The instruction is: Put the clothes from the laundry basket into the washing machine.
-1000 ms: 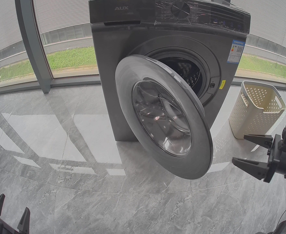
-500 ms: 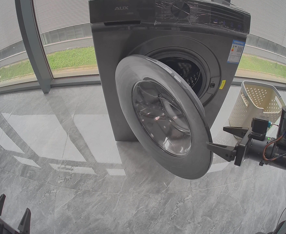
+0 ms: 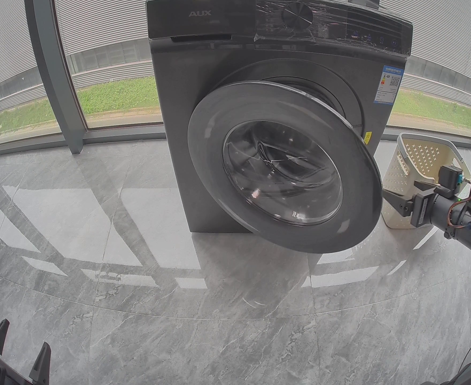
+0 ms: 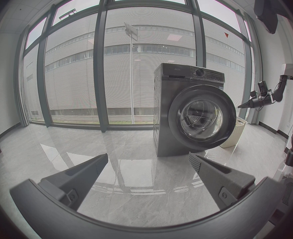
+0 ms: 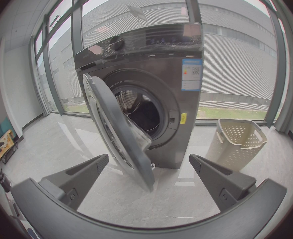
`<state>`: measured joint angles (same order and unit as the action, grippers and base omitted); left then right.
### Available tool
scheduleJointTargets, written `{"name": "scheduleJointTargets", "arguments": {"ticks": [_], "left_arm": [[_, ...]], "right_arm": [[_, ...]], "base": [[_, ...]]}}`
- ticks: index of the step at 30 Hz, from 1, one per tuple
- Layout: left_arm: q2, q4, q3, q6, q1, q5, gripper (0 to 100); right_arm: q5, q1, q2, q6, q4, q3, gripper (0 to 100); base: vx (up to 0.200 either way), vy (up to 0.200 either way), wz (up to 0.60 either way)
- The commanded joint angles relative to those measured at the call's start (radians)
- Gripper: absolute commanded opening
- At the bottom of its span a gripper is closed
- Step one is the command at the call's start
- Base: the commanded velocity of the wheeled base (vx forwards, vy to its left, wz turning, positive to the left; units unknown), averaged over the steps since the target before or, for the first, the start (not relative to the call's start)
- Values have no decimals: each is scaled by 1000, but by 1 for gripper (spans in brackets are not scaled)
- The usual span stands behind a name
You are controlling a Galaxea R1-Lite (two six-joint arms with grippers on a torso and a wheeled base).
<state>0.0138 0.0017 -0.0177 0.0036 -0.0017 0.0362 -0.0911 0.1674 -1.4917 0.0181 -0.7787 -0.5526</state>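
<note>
The grey washing machine point(image 3: 203, 70) stands on the floor against the windows. Its round door point(image 3: 283, 167) hangs half open, and the glass covers most of the drum opening point(image 5: 143, 112) as seen from the head. A cream laundry basket point(image 3: 422, 159) sits to the machine's right, its visible inner walls bare. My right gripper point(image 3: 403, 194) is open at the door's right rim, between door and basket; whether it touches the door I cannot tell. In the right wrist view the door's edge point(image 5: 146, 176) lies between the open fingers. My left gripper point(image 3: 19, 343) hangs open low at the near left.
Polished grey floor point(image 3: 139, 295) stretches wide in front of the machine. Window frames and a pillar point(image 3: 53, 65) run behind it. The basket stands close to the back window sill.
The door has swung from wide open to partly shut. My right gripper went left to the door's rim, then down and back toward the basket side. The left arm has not moved.
</note>
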Motion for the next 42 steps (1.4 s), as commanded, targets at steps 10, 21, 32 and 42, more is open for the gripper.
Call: {"name": "scheduleJointTargets", "arguments": {"ticks": [10, 21, 32, 42], "left_arm": [[-14, 0, 18, 1, 0, -1, 100], [-14, 0, 18, 1, 0, -1, 100], [-14, 0, 18, -4, 2, -1, 100], [-14, 0, 18, -4, 0, -2, 100]], "right_arm": [[-39, 185, 137, -132, 19, 138, 0], [-29, 248, 97, -221, 16, 26, 0], [-27, 244, 37, -221, 1, -1, 0], [22, 216, -137, -214, -113, -86, 0]], "base": [[0, -180, 0], [109, 0, 0], [200, 0, 0], [140, 0, 0]]}}
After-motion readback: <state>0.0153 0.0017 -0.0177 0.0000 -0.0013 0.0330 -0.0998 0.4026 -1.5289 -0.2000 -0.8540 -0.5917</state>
